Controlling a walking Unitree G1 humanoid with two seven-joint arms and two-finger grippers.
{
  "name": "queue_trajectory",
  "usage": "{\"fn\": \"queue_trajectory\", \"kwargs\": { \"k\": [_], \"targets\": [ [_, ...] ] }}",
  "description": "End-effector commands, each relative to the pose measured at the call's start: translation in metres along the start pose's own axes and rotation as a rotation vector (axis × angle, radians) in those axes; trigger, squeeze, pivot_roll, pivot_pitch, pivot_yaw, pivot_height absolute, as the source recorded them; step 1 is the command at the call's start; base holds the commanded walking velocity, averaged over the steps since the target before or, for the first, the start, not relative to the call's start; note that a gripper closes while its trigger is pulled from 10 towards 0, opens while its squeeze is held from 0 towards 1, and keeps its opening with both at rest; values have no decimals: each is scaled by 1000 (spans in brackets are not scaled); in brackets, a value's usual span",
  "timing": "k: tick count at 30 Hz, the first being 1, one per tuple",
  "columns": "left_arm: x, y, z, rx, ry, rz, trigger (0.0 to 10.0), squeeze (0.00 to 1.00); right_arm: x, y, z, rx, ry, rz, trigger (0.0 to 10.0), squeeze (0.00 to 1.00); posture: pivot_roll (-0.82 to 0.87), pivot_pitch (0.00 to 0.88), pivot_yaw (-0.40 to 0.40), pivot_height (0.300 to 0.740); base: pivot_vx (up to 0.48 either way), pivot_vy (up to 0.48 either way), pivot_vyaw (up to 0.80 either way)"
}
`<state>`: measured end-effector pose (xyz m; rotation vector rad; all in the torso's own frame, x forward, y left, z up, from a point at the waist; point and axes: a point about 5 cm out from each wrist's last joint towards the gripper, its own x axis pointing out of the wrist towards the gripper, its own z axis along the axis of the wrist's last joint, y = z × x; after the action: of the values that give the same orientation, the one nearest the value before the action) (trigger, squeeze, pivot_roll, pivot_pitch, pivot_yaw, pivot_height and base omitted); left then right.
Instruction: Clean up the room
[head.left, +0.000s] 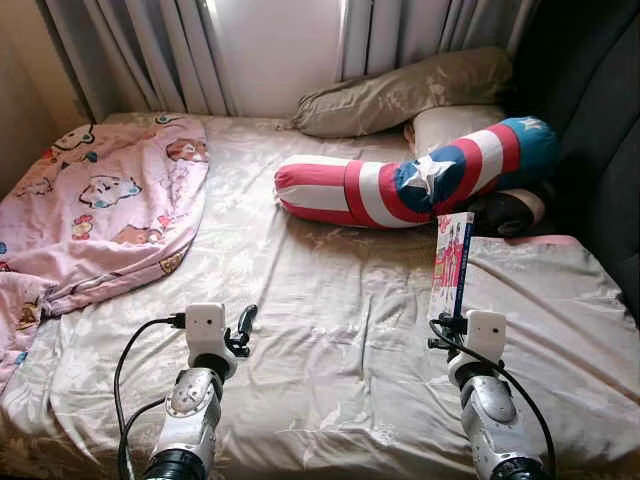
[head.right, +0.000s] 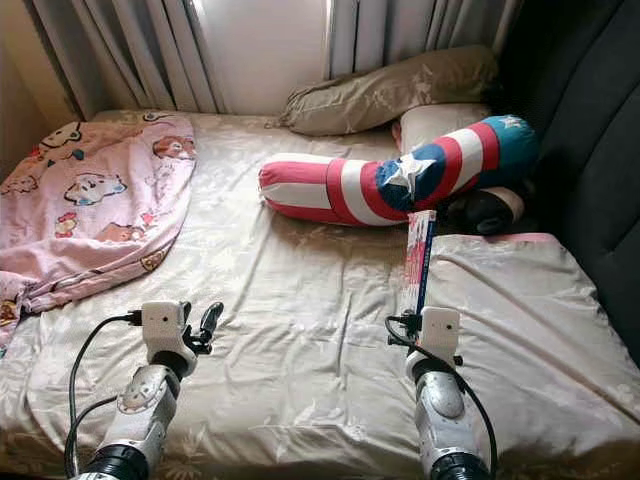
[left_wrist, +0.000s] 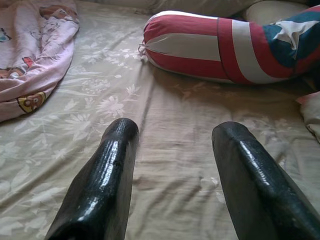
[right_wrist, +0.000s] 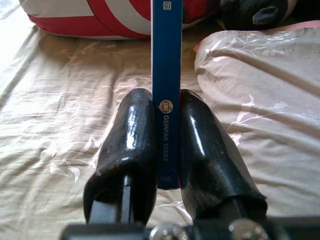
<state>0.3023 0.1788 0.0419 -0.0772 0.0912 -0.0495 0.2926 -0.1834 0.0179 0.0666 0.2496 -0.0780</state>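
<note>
Nearest the camera, two silver arms reach out over the near edge of the bed (head.left: 330, 330), which is covered in a beige floral sheet. On the left, the left gripper (left_wrist: 172, 150) hovers above bare sheet with its black fingers (left_wrist: 107, 170) spread apart and nothing between them. Toward the bed's left edge and far-left corner lies a crumpled pink blanket (head.left: 95, 205) printed with cartoon figures, spilling down over the left side.

Across the middle of the bed, near the far edge, a long bolster (head.left: 400, 185) in red and white stripes with a blue section and a white star lies slantwise, its blue end rising toward the far-right corner. Behind it, against the curtains (head.left: 150, 45) and the bright window, rests a flat grey-beige pillow (head.left: 400, 95), with a paler pillow (head.left: 450, 125) just below it. A dark rounded object (head.left: 505, 212), too shaded to identify, sits tucked under the bolster's blue end.

On the right, the right gripper (right_wrist: 166, 135) holds a thin book (head.left: 452, 262) upright, its fingers (right_wrist: 132, 135) clamped on the blue spine, which reads "GEMPAK STARZ". The book's cover is pink and white. Just right of the book, a folded beige quilt (head.left: 545, 300) lies along the bed's right edge, beside a dark padded headboard (head.left: 605, 130).
</note>
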Motion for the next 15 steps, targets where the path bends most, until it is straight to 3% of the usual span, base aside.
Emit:
{"fn": "queue_trajectory", "kwargs": {
  "k": [1, 9, 15],
  "targets": [
    [1, 0, 2, -1, -8, 0, 10000, 0, 2, 1, 7, -25, -28, 7, 10000, 0, 28, 52, -27, 740, 0, 0, 0],
    [2, 3, 6, 17, -20, 4, 10000, 0, 2, 3, 6, -19, -24, 20, 10000, 0, 30, 54, -28, 701, 0, 0, 0],
    [3, 7, 8, 26, -23, 10, 10000, 0, 2, 5, 8, -2, -50, 18, 10000, 0, 32, 53, -27, 701, 0, 0, 0]
  ]
}}
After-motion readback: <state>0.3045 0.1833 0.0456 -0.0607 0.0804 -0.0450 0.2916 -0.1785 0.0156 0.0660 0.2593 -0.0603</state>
